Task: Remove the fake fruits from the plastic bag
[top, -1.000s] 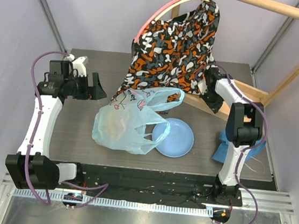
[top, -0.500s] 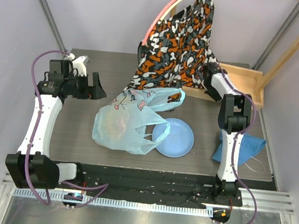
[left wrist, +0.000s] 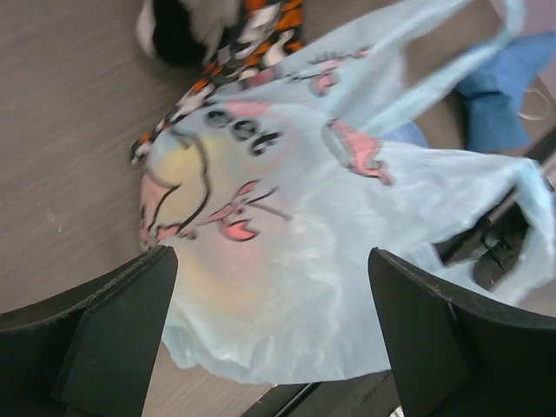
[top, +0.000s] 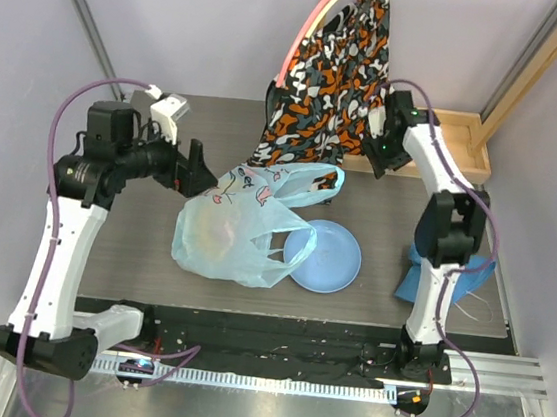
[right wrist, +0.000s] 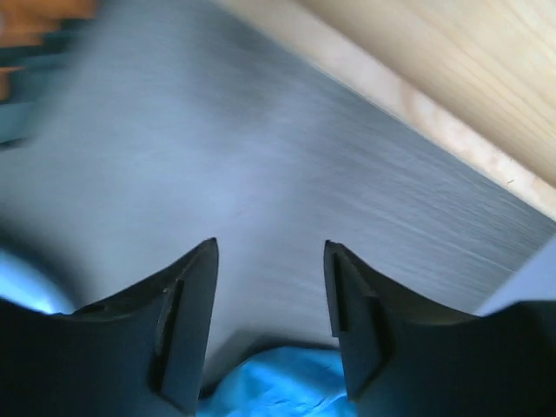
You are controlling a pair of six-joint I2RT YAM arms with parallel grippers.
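The plastic bag (top: 230, 233) lies bulging in the middle of the table, light blue with pink prints, its handles toward the back right. The fake fruits show only as a dim yellow and reddish blur (left wrist: 200, 252) through the plastic. My left gripper (top: 200, 171) hovers at the bag's back left corner, open wide. In the left wrist view the bag (left wrist: 347, 234) fills the space beyond its spread fingers (left wrist: 269, 256). My right gripper (top: 377, 159) is raised at the back right beside the hanging cloth. It is open with nothing between its fingers (right wrist: 270, 245).
A patterned orange, black and white cloth (top: 334, 74) hangs from a pink hanger at the back, its hem touching the bag. A pale-blue plate (top: 328, 259) sits right of the bag. A solid blue cloth (top: 432, 271) lies by the right arm. A wooden frame (top: 456, 148) stands at the back right.
My right gripper has opened and lifted off the wooden frame toward the hanging cloth. My left gripper has risen and moved right, up to the bag. The hanging cloth has shifted.
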